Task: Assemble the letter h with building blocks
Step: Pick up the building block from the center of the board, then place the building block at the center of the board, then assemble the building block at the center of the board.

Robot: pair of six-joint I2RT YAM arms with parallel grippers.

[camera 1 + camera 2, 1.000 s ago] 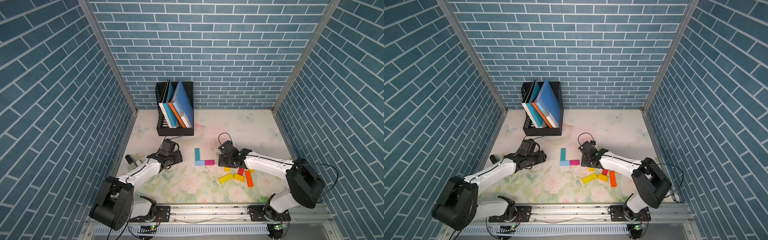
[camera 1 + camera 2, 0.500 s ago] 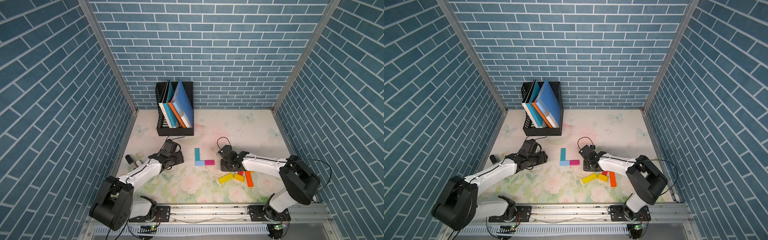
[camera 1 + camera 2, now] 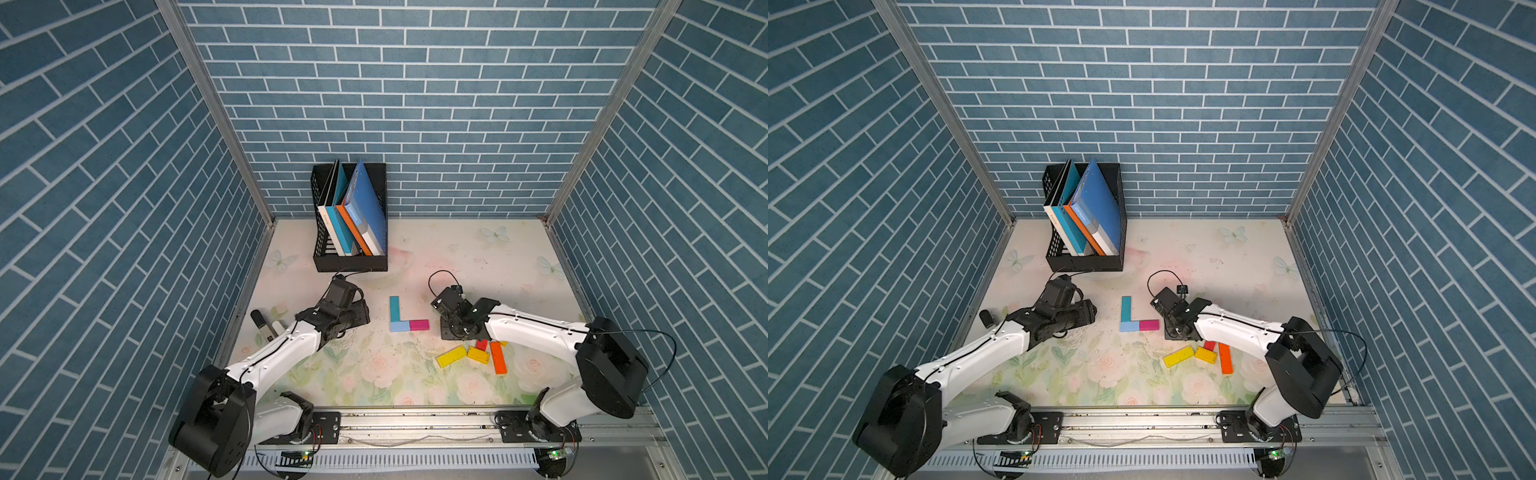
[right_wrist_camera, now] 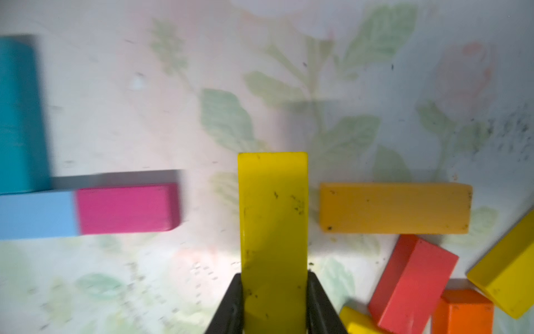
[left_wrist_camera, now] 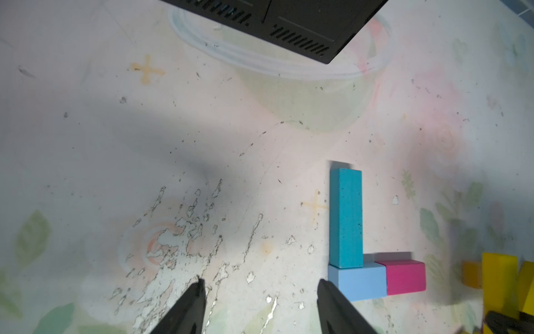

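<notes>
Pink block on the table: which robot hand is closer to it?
Right. The right gripper, shut on a yellow block, is just beside the pink block; the left gripper sits beyond the light blue block.

On the table (image 3: 478, 249), a rack (image 3: 351, 262) holding books (image 3: 365, 208) stands at the back, left of centre. Before it, 3 blocks (image 3: 399, 326) lie touching in an L. Right of the L, 1 block (image 4: 273, 217) sits in the right pincer (image 4: 274, 279); the loose blocks (image 3: 473, 355) lie just right of it, nearer the front.
</notes>
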